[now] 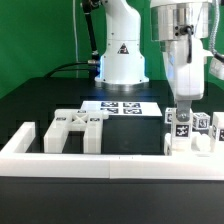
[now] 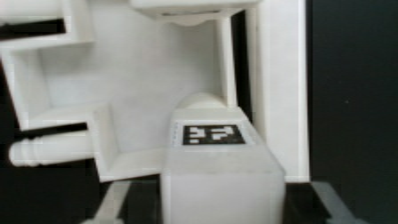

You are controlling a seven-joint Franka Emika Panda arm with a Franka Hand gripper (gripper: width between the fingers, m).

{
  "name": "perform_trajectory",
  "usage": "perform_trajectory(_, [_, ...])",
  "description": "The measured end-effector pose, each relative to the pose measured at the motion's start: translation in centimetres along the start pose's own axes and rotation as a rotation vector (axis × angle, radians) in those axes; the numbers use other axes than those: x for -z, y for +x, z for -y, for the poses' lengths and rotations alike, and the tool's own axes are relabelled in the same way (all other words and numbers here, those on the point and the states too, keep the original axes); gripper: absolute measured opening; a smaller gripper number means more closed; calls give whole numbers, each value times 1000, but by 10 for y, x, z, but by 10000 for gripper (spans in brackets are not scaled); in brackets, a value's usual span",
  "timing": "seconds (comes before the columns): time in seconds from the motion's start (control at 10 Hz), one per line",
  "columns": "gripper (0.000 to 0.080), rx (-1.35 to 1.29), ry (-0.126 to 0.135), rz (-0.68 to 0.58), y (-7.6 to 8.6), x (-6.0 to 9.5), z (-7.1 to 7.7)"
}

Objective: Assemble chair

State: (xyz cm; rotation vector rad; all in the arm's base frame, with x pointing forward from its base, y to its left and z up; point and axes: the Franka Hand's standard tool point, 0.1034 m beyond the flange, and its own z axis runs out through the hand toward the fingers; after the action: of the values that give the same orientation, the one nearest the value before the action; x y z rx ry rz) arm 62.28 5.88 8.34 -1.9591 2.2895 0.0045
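Observation:
White chair parts with square tags stand in a cluster at the exterior view's right, just behind the border wall. My gripper reaches down into this cluster from above. In the wrist view my gripper is shut on a white blocky chair part with a black-and-white tag on its face; a grey finger presses on each side of it. Past it lies a larger white chair piece with a round peg. More loose chair parts lie at the exterior view's left.
A long white border wall runs along the table's front, with a side arm running back toward the robot at the exterior view's left. The marker board lies flat in front of the robot base. The table is black.

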Motion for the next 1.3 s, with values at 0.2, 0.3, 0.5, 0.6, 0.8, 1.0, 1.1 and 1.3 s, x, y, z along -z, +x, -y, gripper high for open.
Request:
perform_trajectory(0.2, [291,-44,5,7,0,0,1])
perform_trajectory(0.3, [369,-23,4,7,0,0,1])
perform_trajectory(0.5, [505,90,4,7,0,0,1])
perform_trajectory(0.6, [618,188,6,6,-1,0,2])
perform_trajectory(0.8, [640,434,10,4,0,1,3])
perform_trajectory(1.0, [648,644,13,1,2,1,3])
perform_trajectory(1.1, [649,760,12,-1,3,0,3])
perform_trajectory(1.3, [649,946,10,-2,3,0,3])
